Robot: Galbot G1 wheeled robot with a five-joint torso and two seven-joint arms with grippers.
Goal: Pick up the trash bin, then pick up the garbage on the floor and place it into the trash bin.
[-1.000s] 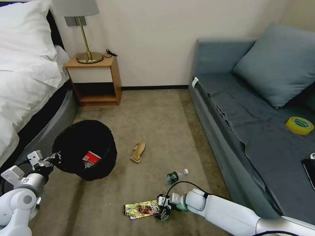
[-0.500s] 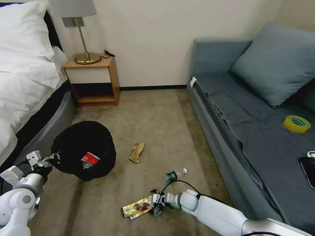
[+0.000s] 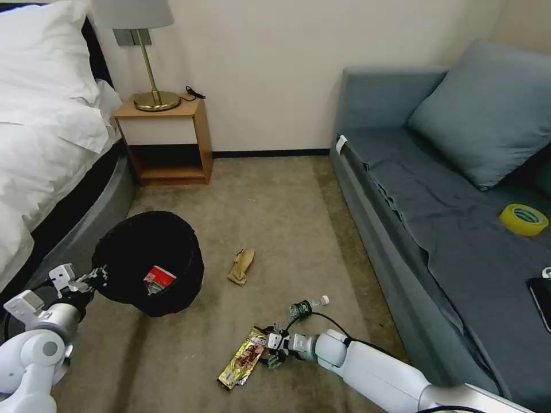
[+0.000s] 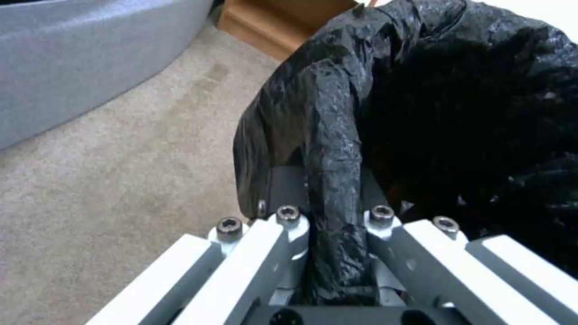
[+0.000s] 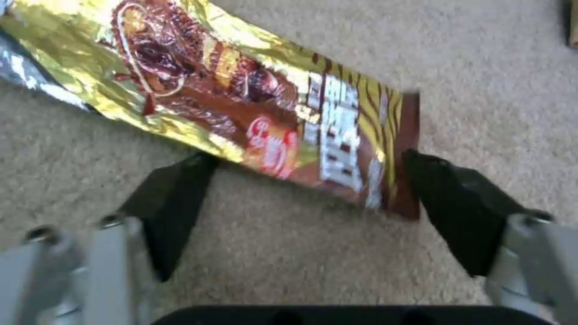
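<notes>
The trash bin (image 3: 148, 258), lined with a black bag, hangs tilted just above the carpet. My left gripper (image 3: 92, 279) is shut on its rim (image 4: 334, 149). A red-and-white wrapper (image 3: 158, 279) lies inside it. The yellow-brown snack wrapper (image 3: 242, 358) lies slanted on the floor. My right gripper (image 3: 270, 347) is low at its upper end and open. In the right wrist view the wrapper's (image 5: 241, 104) end lies between the black fingertips (image 5: 180, 189). A small green bottle (image 3: 304, 308) and crumpled tan paper (image 3: 241, 265) lie on the carpet nearby.
A bed (image 3: 51, 143) borders the left side, and a wooden nightstand (image 3: 166, 137) with a lamp stands by the wall. A grey sofa (image 3: 436, 218) along the right carries a yellow tape roll (image 3: 523, 219) and a black phone (image 3: 542, 295).
The snack wrapper has swung from lying crosswise to slanting, with its far end up by the right gripper. The right gripper has shifted left and slightly away from me. The bin stays held.
</notes>
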